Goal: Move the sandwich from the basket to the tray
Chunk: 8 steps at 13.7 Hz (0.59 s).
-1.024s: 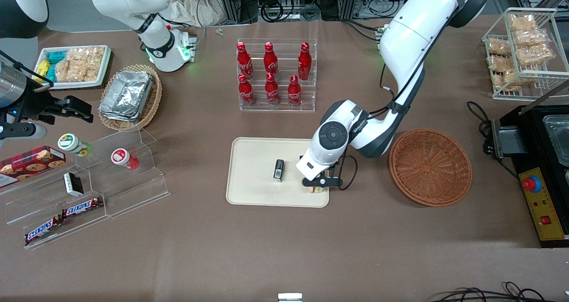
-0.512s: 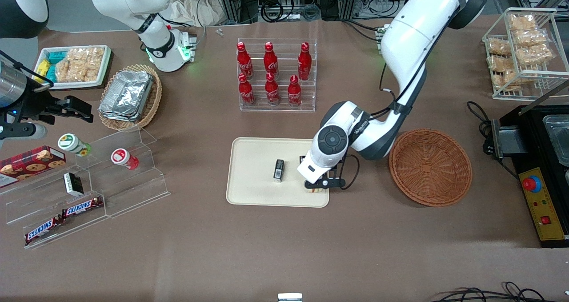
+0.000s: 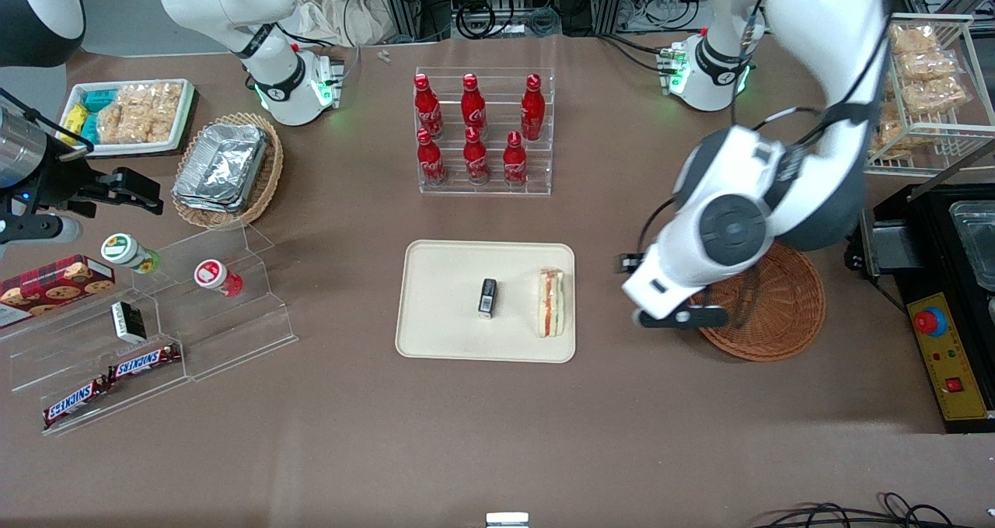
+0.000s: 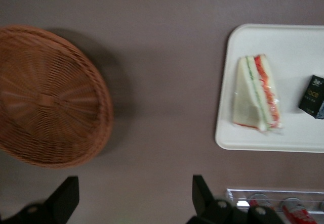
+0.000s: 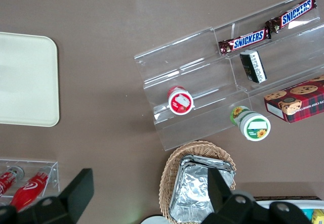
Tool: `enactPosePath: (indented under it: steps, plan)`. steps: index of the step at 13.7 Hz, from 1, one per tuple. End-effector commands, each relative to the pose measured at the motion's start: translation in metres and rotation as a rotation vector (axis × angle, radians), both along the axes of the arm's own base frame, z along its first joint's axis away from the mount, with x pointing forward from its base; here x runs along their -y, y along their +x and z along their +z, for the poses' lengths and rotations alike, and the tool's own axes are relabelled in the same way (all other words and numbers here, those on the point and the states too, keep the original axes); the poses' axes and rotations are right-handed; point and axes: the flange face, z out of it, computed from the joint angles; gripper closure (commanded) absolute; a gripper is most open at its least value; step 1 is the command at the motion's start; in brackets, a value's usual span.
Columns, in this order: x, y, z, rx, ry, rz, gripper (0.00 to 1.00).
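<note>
The left arm's pincer (image 3: 675,317) hangs above the desk (image 3: 466,435) between the tray (image 3: 443,279) and the basket (image 3: 785,310), its fingers (image 4: 66,198) spread wide and holding nothing, as the wrist view shows bare desk between the two dark tips. The sandwich (image 3: 551,302) lies flat on the cream tray, along the edge that faces the working arm's end of the desk, its red and green filling showing as a stripe down its length. Just beside it on the tray, toward the parked arm's end, stands a small black box (image 3: 487,297), apart from the bread. The reddish-brown wicker basket appears empty, with the arm's wrist hanging partly over its rim in the front view. Farther from the front camera than the tray, a clear rack of red bottles (image 3: 483,131) stands untouched. Judged from this layout, the placing step reads as finished: the sandwich rests inside the tray's rim and the pincer is free of it. What remains appears to be only the retreat, which calls for lifting the arm away without brushing the basket's rim beneath the wrist or sweeping low over the tray.
</note>
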Motion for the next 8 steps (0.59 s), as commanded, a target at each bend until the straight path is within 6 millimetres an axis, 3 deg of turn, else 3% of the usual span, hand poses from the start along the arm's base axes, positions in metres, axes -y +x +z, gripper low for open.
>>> enactPosePath:
  steps: [1, 4, 6, 8]
  plan:
    - [-0.065, -0.001, 0.036, 0.010, 0.016, -0.048, 0.00]
    - [-0.148, 0.001, 0.070, 0.021, -0.015, -0.093, 0.00]
    - [-0.202, 0.004, 0.075, 0.007, -0.021, -0.019, 0.00]
    - [-0.216, 0.003, 0.077, 0.003, -0.008, 0.002, 0.00]
